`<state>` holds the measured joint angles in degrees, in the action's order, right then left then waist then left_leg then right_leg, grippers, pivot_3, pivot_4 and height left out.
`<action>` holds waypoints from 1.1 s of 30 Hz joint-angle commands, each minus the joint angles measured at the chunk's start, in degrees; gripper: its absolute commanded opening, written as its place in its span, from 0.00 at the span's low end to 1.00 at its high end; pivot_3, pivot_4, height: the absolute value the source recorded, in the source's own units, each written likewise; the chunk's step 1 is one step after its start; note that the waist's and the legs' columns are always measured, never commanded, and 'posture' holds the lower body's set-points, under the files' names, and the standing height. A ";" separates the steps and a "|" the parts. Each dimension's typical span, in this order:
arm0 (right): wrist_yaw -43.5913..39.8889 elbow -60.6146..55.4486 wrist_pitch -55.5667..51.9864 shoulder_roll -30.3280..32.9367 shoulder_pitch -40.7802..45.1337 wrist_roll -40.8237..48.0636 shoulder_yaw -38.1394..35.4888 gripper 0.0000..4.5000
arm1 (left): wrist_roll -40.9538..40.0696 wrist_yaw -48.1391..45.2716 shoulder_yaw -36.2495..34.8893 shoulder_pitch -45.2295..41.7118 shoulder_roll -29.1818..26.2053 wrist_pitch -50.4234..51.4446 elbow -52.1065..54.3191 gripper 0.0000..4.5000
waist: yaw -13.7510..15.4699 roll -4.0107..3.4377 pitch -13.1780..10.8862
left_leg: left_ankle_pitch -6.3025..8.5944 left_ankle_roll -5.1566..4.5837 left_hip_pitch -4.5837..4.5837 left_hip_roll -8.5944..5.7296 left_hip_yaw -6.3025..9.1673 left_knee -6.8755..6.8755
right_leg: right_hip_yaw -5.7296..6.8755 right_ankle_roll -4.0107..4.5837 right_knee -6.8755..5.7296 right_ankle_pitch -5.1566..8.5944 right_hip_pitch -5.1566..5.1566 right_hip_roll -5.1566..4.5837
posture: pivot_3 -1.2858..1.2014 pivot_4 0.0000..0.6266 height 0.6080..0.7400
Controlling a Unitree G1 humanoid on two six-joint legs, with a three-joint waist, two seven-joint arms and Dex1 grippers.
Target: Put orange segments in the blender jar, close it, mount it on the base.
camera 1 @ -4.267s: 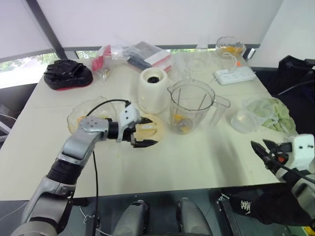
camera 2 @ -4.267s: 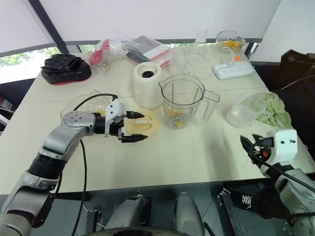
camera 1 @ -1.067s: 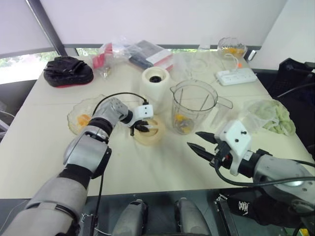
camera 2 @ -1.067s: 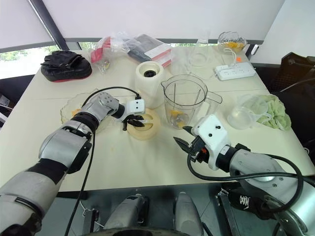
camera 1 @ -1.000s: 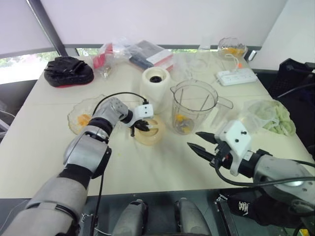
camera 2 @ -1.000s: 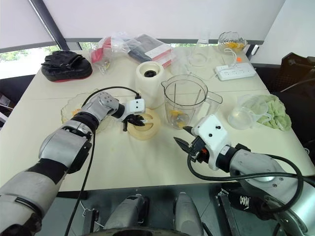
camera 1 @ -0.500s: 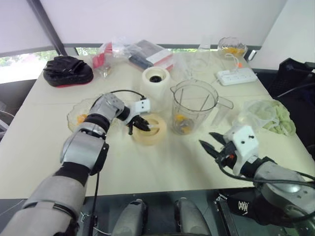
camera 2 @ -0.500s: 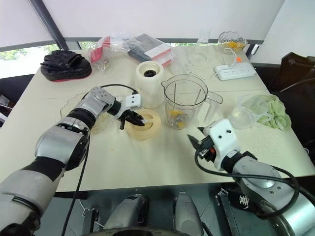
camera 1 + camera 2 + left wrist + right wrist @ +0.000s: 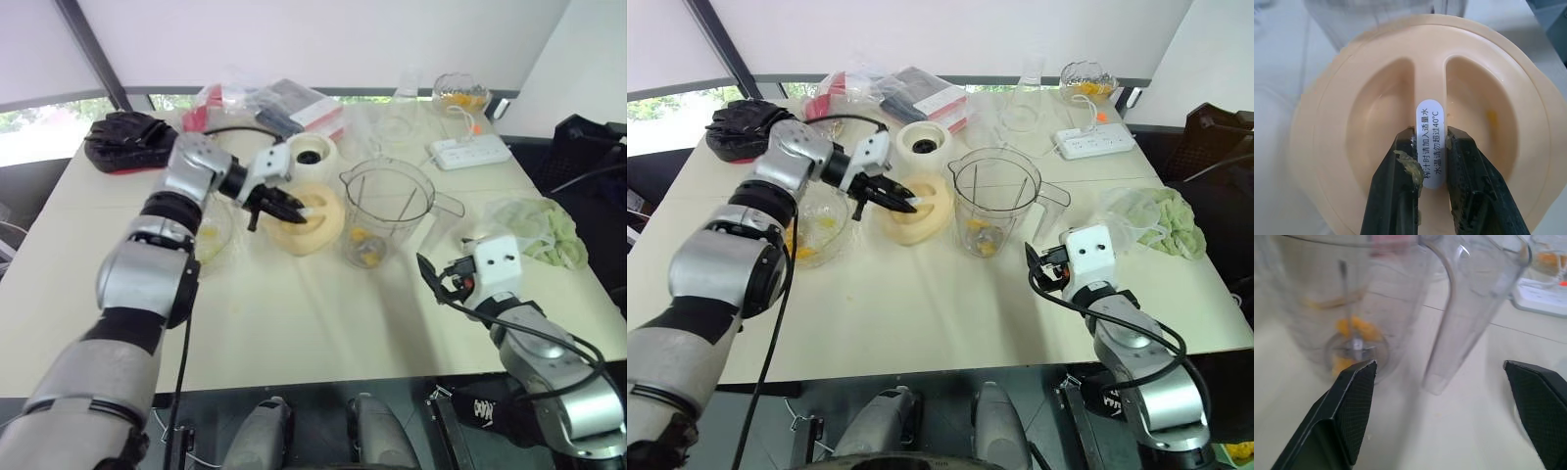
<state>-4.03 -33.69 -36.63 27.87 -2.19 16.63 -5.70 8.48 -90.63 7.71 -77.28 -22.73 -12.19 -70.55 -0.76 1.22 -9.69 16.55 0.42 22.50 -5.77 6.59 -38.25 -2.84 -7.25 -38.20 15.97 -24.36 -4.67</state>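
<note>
Left gripper (image 9: 1427,139) is pinched tight on the middle ridge of the yellow lid (image 9: 1488,147). It holds the lid tipped up over the table (image 9: 323,323), between the white base (image 9: 313,155) and the clear jar (image 9: 384,211). Orange pieces (image 9: 1352,328) sit in the bottom of the jar. Right gripper (image 9: 1439,367) has its fingers wide apart, near the jar's handle.
</note>
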 commanded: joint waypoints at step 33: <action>4.68 25.84 17.98 -15.23 17.87 -10.40 -1.54 0.32 | -13.59 -1.87 3.37 -5.86 -11.78 8.79 12.04 0.05 | -0.26 -0.06 -0.01 | -0.20 0.36 0.02 -0.02 0.03 0.01 | -0.02 0.00 -0.12 0.00 -0.12 0.00 | 0.52 0.24 1.00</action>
<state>0.42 -7.26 -19.96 12.82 15.11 6.86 -6.18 -3.50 -92.30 11.02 -79.31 -33.43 -3.65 -58.82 -1.02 1.15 -9.70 16.34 0.77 22.53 -5.80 6.62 -38.25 -2.86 -7.24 -38.32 15.97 -24.49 -4.67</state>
